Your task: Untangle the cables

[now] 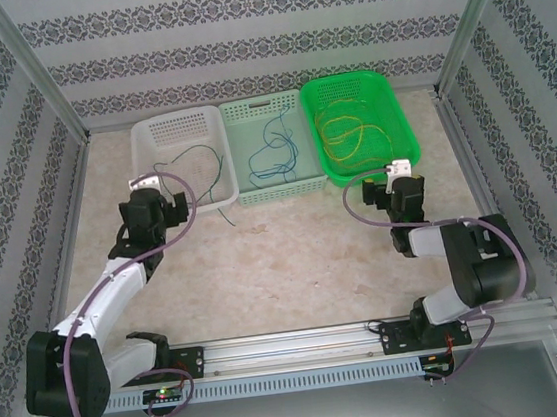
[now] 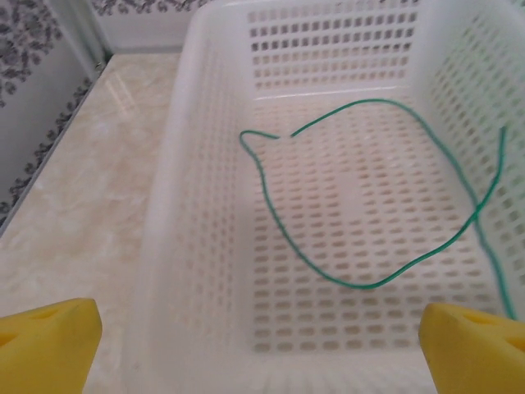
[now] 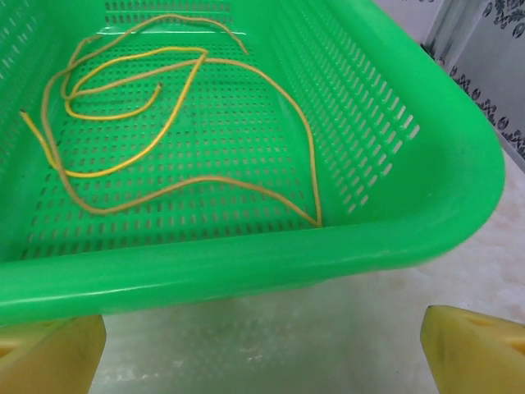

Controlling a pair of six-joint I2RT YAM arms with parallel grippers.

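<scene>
Sitting side by side along the far edge of the table [image 1: 285, 268] are three slotted baskets: a white basket [image 1: 175, 117] on the left, a pale basket [image 1: 259, 104] in the middle and a green basket [image 1: 345, 81] on the right, their walls touching. The cables are lying sorted by colour inside them. Two green cables are crossing over the white basket's floor, one end climbing the right wall. A blue cable [image 1: 269, 141] is sprawling in the pale basket. The yellow cables [image 3: 197, 180] are lying in overlapping loops on the green basket's floor, crossing one another. The left gripper [image 2: 262, 345] is hovering at the white basket's near left corner with its jaws spread wide, the yellow pads [image 2: 49, 341] sitting far apart and gripping nothing. The right gripper [image 3: 262, 349] is hanging just outside the green basket, jaws equally wide and empty, and the basket's near wall is standing between it and the yellow cables. Patterned walls [image 1: 10, 148] are closing in the table on three sides, and a metal rail [image 1: 303, 338] is carrying both arm bases along the near edge.
</scene>
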